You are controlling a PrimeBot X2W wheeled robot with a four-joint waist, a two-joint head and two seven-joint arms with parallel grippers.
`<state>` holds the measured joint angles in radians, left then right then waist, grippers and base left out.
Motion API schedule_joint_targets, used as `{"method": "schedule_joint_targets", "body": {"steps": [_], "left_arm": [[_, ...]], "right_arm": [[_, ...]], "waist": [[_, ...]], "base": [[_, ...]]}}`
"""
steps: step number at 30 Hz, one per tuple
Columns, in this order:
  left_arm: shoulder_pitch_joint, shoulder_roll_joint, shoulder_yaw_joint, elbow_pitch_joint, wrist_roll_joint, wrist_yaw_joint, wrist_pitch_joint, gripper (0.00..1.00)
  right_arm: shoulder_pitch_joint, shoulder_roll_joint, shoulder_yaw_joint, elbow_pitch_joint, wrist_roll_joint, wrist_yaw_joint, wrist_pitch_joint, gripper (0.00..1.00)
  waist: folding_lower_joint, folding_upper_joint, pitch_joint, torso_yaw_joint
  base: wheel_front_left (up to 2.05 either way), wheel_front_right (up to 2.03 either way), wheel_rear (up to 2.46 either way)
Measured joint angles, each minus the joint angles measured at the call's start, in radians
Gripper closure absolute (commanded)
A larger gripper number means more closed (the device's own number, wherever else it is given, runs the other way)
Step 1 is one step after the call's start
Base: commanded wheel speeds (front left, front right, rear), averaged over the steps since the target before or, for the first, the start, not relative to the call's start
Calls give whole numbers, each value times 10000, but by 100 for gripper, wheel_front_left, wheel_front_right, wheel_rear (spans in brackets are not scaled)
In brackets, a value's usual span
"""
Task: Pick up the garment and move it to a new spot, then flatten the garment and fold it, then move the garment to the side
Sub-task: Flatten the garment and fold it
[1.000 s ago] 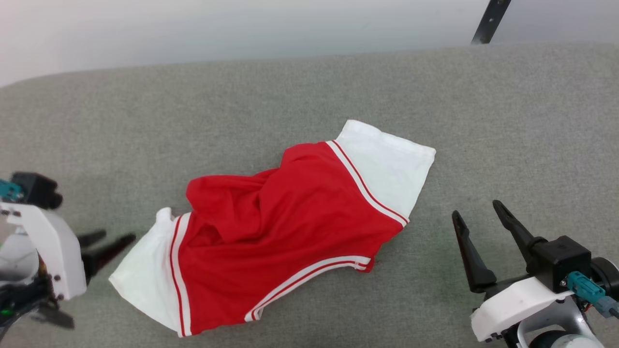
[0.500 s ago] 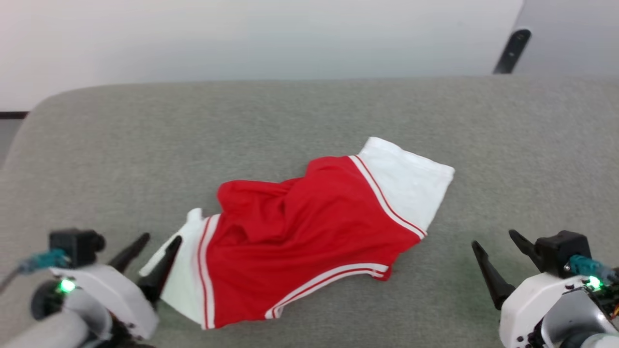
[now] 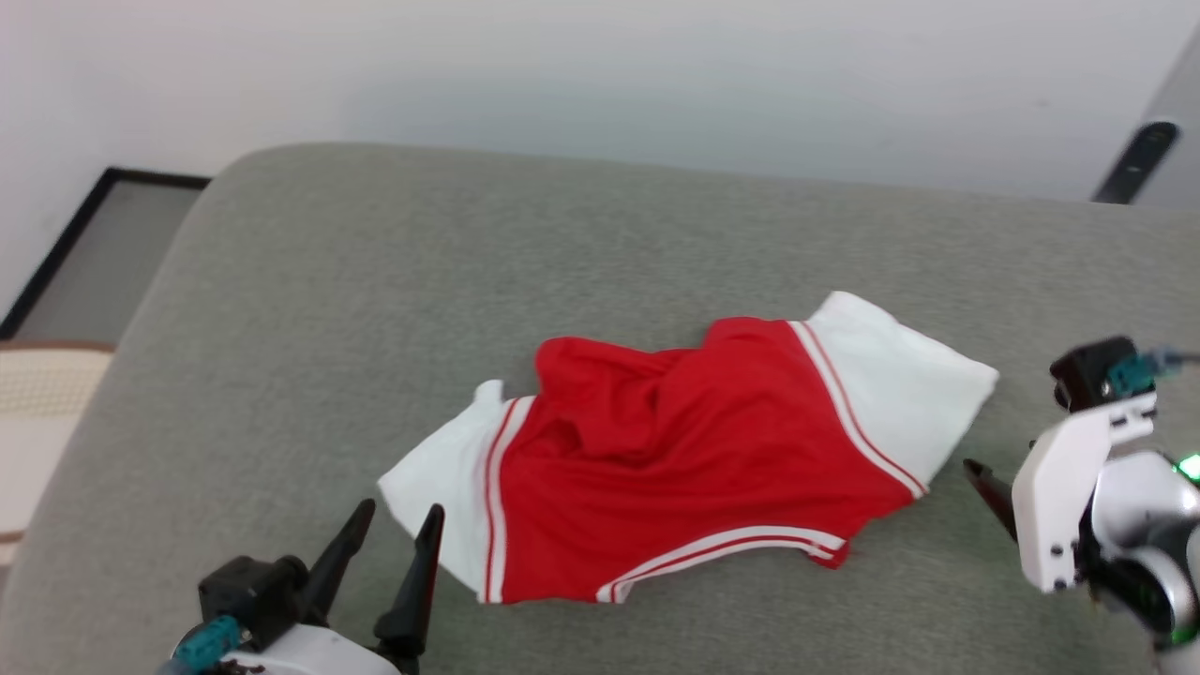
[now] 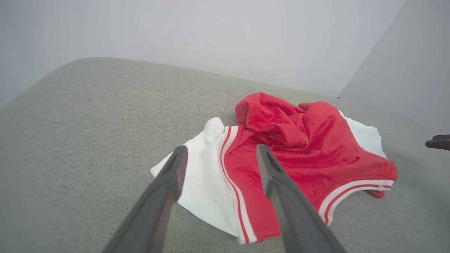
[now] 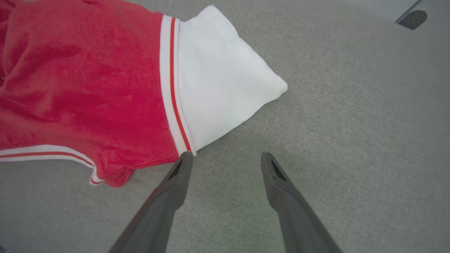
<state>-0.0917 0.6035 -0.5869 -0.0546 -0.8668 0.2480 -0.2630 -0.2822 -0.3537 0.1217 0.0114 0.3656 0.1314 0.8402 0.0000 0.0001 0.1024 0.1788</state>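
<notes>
red shirt [image 3: 694, 459] crumpled on grey cushion [image 3: 281, 328] | left hand [image 3: 401, 508] spread, at 1 white sleeve [image 3: 441, 487] | right hand [image 5: 226, 154] spread, beside the other

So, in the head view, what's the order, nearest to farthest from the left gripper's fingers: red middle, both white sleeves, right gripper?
1. Left white sleeve, beside the left gripper.
2. Red middle, centre.
3. Right white sleeve, beyond it.
4. Right gripper, far right edge.
</notes>
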Motion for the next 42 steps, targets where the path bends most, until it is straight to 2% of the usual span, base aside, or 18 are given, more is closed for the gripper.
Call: {"method": "schedule_joint_targets", "body": {"steps": [5, 9, 15, 18, 24, 36, 38, 40, 42], "left_arm": [[193, -458, 270, 71, 635, -295, 0, 0], [206, -656, 330, 198, 825, -539, 0, 0], [172, -830, 366, 297, 1003, -815, 0, 0], [76, -959, 401, 314, 1035, -963, 0, 0], [-131, -1177, 391, 414, 1172, -1225, 0, 0], [-237, -1329, 608, 395, 1283, -1383, 0, 0], [-241, -1319, 642, 376, 1283, -1417, 0, 0], [-249, -1300, 690, 343, 1281, -1425, 0, 0], [-254, -1290, 754, 293, 1279, -1430, -2, 0]], "right_arm": [[-1097, 36, -217, 1367, 205, 0, 1108, 0], [-1551, 21, -345, 2270, 12, 0, 1436, 0], [-2719, -288, -447, 3308, -439, 0, 752, 0], [-3504, -545, -215, 3835, -844, 0, 196, 0], [-4440, -688, 408, 5064, -1434, 0, -249, 0], [-4951, -1047, 1540, 6558, -1147, 0, -640, 0], [-5015, -1120, 1733, 6660, -1070, 0, -667, 53], [-5110, -1154, 1891, 6775, -945, 2, -679, 98], [-5149, -1147, 2075, 6832, -754, 2, -711, 100]], "waist": [[0, 0, 112, 466], [0, 0, 250, 741], [0, 0, 617, 931], [0, 0, 824, 1015], [0, 0, 1227, 1229], [0, 0, 1668, 1676], [0, 0, 1704, 1710], [0, 0, 1731, 1735], [0, 0, 1745, 1746]], "base": [[0, 0, 0], [0, 0, 0], [0, 0, 0], [0, 0, 0], [0, 0, 0], [0, 0, 0], [0, 0, 0], [0, 0, 0], [0, 0, 0]]}}
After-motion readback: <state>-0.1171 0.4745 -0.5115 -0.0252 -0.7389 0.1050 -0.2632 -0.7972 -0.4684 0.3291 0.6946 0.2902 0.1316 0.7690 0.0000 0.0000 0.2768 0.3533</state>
